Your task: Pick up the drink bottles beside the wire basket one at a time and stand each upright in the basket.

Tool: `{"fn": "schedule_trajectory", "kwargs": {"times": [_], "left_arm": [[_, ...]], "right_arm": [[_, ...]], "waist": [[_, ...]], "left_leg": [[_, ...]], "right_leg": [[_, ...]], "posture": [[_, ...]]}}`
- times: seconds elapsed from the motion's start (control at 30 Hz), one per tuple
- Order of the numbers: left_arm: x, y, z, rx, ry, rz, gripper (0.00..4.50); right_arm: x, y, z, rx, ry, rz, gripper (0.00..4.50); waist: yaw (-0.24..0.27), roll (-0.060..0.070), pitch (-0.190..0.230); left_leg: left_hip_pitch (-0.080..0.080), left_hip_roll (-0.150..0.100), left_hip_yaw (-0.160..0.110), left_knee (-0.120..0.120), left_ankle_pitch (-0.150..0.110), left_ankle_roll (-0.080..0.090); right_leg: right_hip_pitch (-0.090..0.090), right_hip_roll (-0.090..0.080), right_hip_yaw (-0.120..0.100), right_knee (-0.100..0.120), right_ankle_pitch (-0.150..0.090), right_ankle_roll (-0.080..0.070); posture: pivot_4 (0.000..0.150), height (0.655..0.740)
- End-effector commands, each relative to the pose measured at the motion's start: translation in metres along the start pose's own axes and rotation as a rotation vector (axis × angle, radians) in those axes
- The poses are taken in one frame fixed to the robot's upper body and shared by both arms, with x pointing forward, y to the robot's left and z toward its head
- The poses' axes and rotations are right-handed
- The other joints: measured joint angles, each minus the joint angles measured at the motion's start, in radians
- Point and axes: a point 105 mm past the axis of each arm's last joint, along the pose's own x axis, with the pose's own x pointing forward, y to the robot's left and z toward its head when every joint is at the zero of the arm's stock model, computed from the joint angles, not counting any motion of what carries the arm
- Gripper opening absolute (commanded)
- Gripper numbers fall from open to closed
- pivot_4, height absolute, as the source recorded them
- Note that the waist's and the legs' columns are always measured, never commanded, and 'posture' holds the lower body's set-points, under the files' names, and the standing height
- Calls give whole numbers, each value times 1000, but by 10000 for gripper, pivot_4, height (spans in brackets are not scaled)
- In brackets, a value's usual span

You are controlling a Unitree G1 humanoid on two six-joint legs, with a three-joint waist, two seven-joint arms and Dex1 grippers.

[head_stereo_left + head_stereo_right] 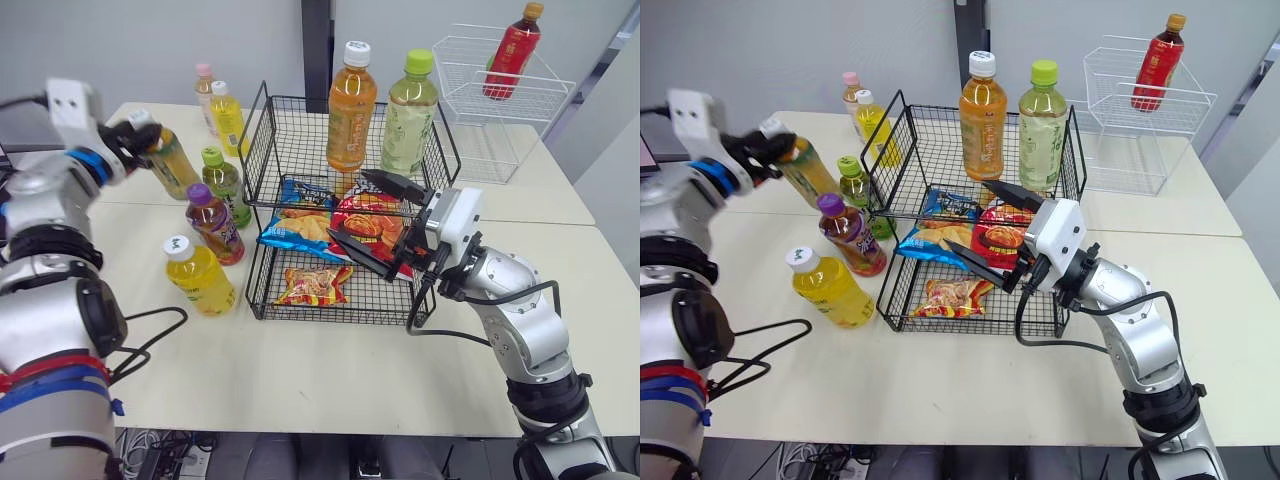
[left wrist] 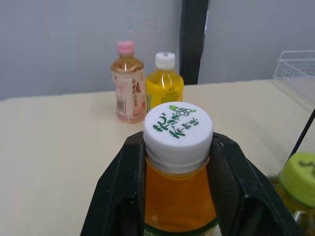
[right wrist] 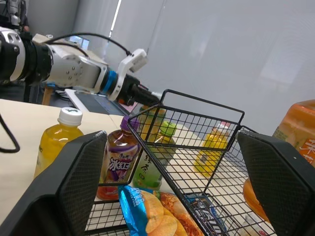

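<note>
Left wrist view has the left gripper (image 1: pixel 138 140) clamped high on the tilted bottle (image 2: pixel 178 196) left of the basket (image 1: pixel 262 130), the right gripper (image 1: pixel 350 205) gapes wide, and a swinging bottle could clip the wire

Both head views look down over the surface (image 1: pixel 330 372), with the wire basket (image 1: pixel 290 140) at twelve o'clock. The left wrist view sits close on a white-capped bottle (image 2: pixel 178 162). The right wrist view faces nine o'clock across that basket.
</note>
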Motion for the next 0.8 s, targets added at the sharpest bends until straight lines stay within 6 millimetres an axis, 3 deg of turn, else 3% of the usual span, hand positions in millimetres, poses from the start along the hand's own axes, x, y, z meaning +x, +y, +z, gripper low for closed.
{"fn": "schedule_trajectory", "kwargs": {"times": [0.03,0.47,0.63,0.8], "left_arm": [[-11,6,64,90,-159,-10,13281],[-53,-8,147,205,-260,-87,13281],[-60,-32,190,201,-322,-182,13281],[-55,-76,225,168,-372,-357,13281]], "right_arm": [[1,-3,14,-31,-62,-6,45000],[9,-13,25,-45,-148,-12,45000],[8,-15,25,-53,-155,-39,45000],[3,-19,27,-80,-155,-96,45000]], "waist": [[0,0,0],[-15,0,0],[-14,0,0],[-11,0,0]], "left_leg": [[0,0,0,0,0,0],[0,0,-1,1,0,0],[-1,0,-2,1,0,0],[0,-1,-2,1,0,0]], "right_leg": [[0,0,0,0,0,0],[0,0,0,1,0,0],[0,0,0,1,0,0],[1,0,0,1,0,0]], "posture": [[1500,7400],[1500,7400],[1500,7400],[1500,7400]]}}
